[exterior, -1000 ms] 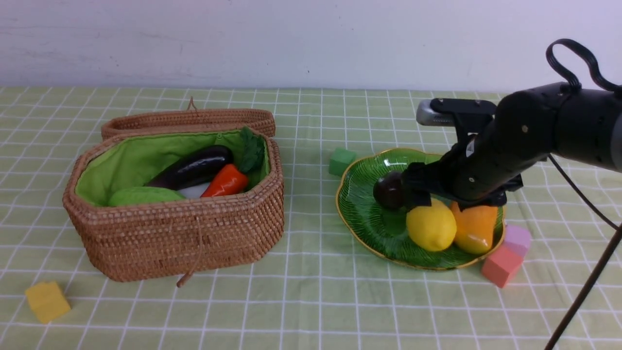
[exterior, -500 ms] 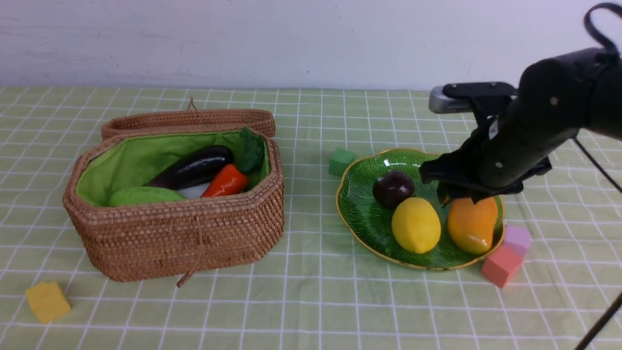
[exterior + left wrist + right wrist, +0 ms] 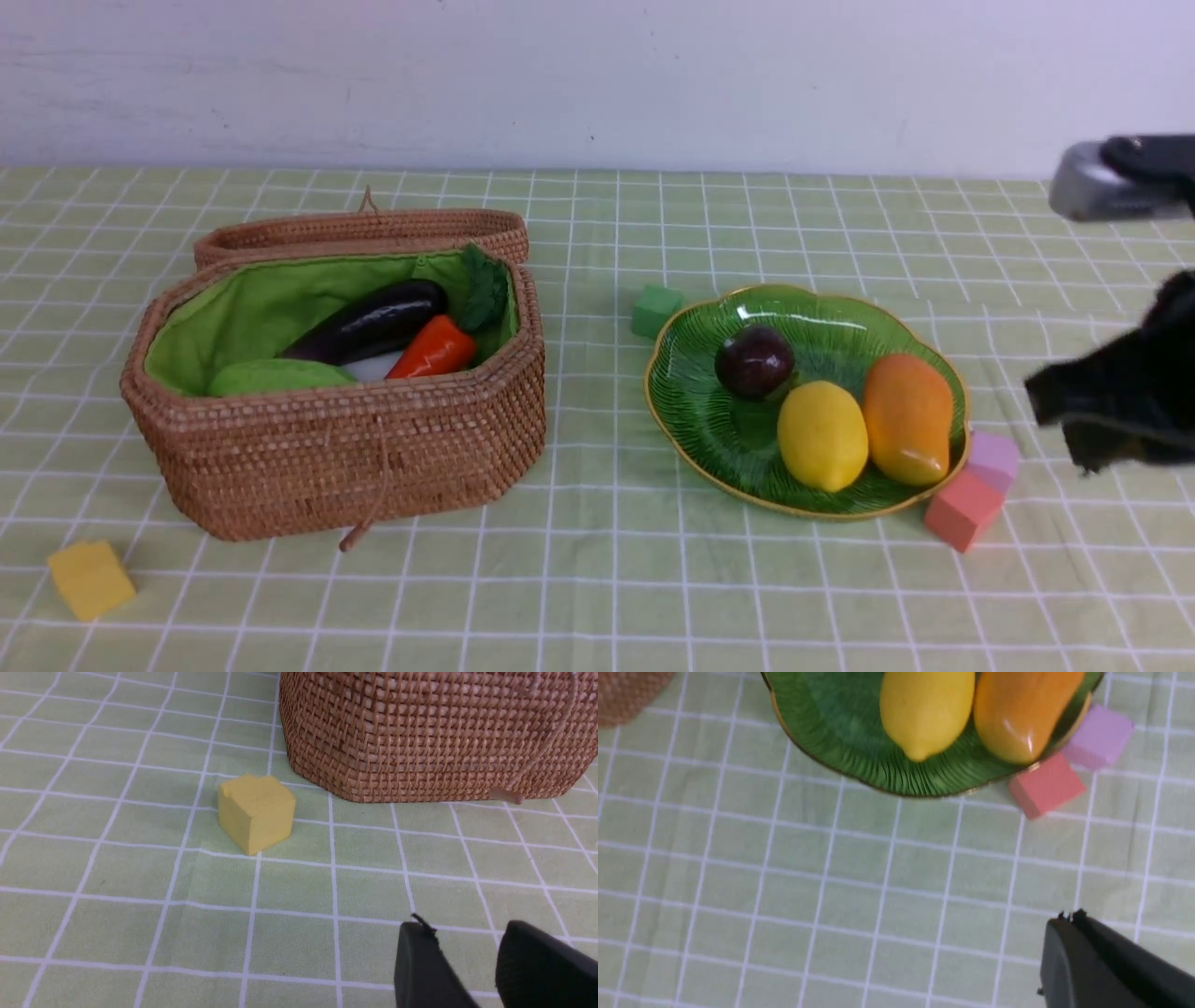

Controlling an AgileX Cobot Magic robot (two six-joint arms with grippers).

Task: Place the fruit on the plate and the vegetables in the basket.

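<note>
Front view: green checked tablecloth (image 3: 597,579) under a plain white wall (image 3: 597,75); fruit (image 3: 822,434) lay on the plate (image 3: 691,411), vegetables (image 3: 373,322) in the basket (image 3: 373,467). Left wrist view: left gripper (image 3: 467,956) slightly spread, empty, near a yellow cube (image 3: 256,812). Right wrist view: right gripper (image 3: 1069,919) pressed together, empty, off the plate.

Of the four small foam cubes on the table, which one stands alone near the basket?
The yellow cube, in front of the basket's left corner. The green cube, pink cube and lilac cube all sit beside the plate.

The green plate (image 3: 691,411) holds a mango (image 3: 907,417), lemon (image 3: 822,436) and dark ball (image 3: 754,361). Left of it, the open basket (image 3: 373,448) holds an eggplant (image 3: 373,320), red pepper, gourd (image 3: 277,376) and radish (image 3: 373,368).
</note>
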